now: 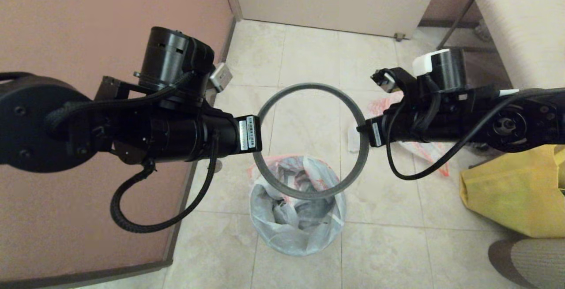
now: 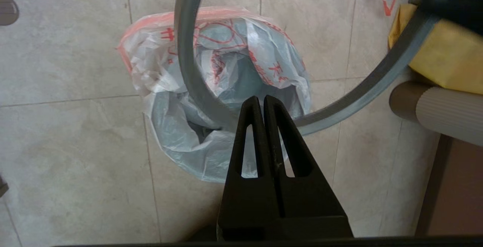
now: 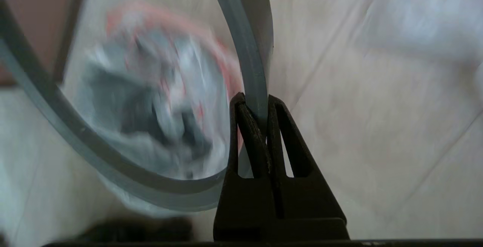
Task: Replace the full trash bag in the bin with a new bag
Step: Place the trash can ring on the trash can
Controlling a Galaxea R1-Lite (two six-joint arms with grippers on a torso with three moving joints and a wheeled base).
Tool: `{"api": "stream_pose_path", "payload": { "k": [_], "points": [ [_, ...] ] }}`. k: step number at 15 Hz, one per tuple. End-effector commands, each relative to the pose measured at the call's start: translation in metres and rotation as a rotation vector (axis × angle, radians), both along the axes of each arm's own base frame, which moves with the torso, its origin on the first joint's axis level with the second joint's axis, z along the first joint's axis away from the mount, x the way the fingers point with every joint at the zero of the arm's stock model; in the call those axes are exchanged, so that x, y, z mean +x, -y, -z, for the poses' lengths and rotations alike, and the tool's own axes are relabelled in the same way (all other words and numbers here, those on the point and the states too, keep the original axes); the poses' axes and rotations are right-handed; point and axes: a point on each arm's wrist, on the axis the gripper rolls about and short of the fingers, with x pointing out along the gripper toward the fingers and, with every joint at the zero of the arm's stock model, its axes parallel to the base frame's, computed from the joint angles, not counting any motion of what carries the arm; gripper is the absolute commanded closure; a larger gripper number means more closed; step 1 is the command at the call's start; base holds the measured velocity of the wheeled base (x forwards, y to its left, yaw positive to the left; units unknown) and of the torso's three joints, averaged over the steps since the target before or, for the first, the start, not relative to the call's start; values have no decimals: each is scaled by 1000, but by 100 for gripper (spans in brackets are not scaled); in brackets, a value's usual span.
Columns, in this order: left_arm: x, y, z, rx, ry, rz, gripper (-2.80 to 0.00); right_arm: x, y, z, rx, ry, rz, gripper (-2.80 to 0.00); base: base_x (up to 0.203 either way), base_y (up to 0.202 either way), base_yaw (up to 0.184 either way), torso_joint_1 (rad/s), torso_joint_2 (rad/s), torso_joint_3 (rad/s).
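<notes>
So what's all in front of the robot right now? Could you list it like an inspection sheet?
Surface: beige floor tiles.
Job's things: bin lined with a white, red-lettered bag; grey hoop held above it.
Clutter: yellow bag; flat white bag on the floor.
Grippers: left claw is shut and empty, right claw clamps the hoop.
Cables: black cable loops under the left arm.
Surroundings: brown wall, pale door.
</notes>
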Motion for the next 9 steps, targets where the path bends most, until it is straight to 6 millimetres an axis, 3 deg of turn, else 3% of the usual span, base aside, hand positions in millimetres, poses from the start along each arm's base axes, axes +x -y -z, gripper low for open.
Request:
{"api": "stream_pose_path", "payload": {
  "k": [1, 6, 9],
  "points": [
    [0, 0, 0, -1, -1, -4, 0, 6, -3, 13, -29, -59, -2, 0, 0, 0, 0, 0, 0, 0],
    [2, -1, -1, -4, 0, -5, 0, 11, -21, 52, -120, -239, -38, 0, 0, 0, 0, 0, 0, 0],
    [2, -2, -2, -10, 0, 1, 0, 5, -35, 66, -133, -304, -58, 0, 0, 0, 0, 0, 0, 0]
  ]
}}
